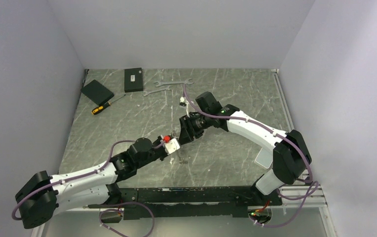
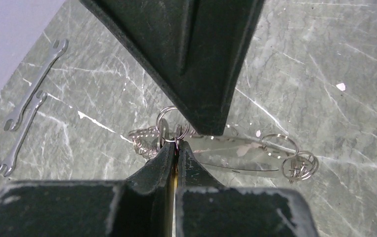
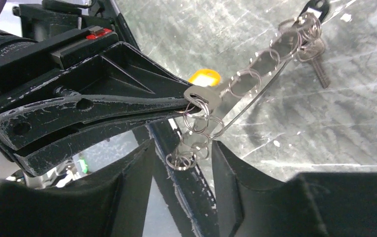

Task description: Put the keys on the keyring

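While my left pincer (image 2: 176,148) is clamped on one end of the long silvery metal keyring (image 3: 255,64), the right pincer (image 3: 182,145) stands apart around small split rings (image 3: 181,160) dangling from that end. At the far end I see a small dark grey key (image 3: 319,71) hanging near the grey marbled surface (image 3: 324,128).

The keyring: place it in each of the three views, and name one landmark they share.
Top external: keyring too small to make out, where left gripper meets right gripper mid-table.
Left wrist: keyring at centre, running right from the left gripper.
Right wrist: keyring diagonal, centre to upper right.
Shared landmark: left gripper pinching its end.
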